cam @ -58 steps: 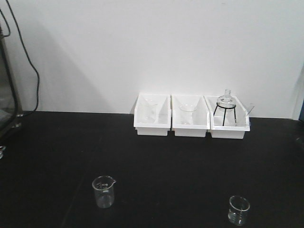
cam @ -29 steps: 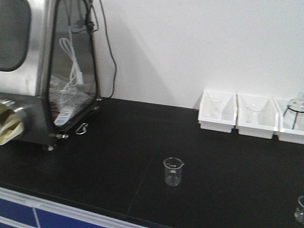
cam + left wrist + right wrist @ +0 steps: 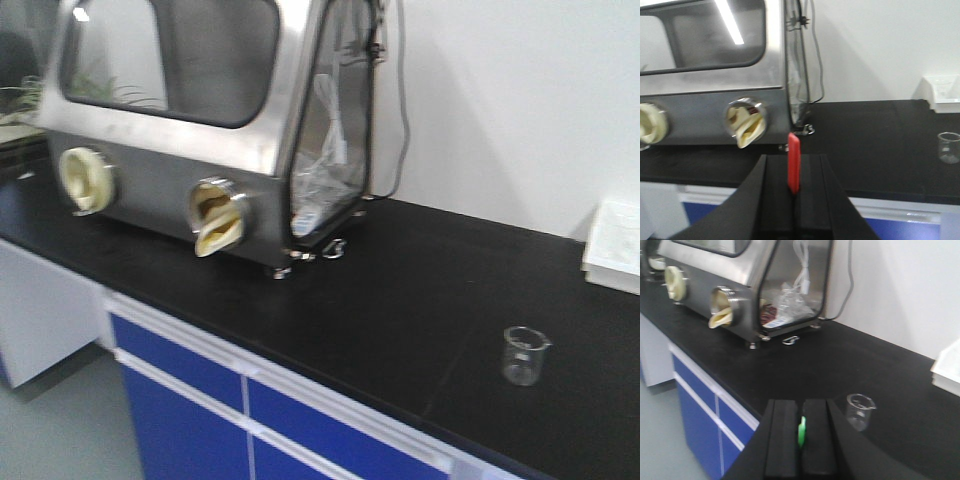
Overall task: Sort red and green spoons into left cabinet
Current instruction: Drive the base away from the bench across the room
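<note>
Camera has swung left, from white bins (image 3: 612, 248) to steel glovebox (image 3: 190, 120) on the counter (image 3: 420, 300), likely transit toward the unseen cabinet. Left jaws grip red spoon (image 3: 793, 162), right jaws green spoon (image 3: 801, 431).

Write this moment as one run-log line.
left gripper: shut on red spoon | right gripper: shut on green spoon | ahead: glove box, beaker
</note>
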Controlling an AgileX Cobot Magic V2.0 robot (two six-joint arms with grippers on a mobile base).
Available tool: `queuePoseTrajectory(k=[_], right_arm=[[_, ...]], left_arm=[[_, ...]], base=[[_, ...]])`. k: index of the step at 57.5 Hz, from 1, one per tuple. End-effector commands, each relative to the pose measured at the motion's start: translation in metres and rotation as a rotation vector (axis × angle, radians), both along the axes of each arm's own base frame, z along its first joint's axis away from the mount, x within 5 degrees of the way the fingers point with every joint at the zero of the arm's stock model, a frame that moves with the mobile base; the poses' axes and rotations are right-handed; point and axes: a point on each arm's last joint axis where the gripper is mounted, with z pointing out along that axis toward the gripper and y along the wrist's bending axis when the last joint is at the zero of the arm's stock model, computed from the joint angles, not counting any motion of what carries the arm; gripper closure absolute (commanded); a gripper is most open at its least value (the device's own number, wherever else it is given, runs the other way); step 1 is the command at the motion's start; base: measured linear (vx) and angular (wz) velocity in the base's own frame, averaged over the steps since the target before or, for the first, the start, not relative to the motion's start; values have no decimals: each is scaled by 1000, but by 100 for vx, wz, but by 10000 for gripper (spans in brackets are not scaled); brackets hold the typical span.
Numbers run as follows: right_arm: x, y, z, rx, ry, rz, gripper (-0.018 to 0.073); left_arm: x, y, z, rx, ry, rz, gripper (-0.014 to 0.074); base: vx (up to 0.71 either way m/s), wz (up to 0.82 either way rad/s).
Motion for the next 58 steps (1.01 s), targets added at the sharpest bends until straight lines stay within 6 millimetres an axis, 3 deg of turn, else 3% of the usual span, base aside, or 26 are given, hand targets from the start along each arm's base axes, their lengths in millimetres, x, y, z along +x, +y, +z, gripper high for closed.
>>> queuePoseTrajectory(k=[1, 58], right_arm=[[0, -2, 15, 17, -97, -21, 564], [0, -2, 15, 17, -97, -21, 564]], left_arm=[[0, 2, 11, -35, -32, 25, 597], [0, 2, 11, -35, -32, 25, 597]], base=[[-13, 50], [-8, 43]])
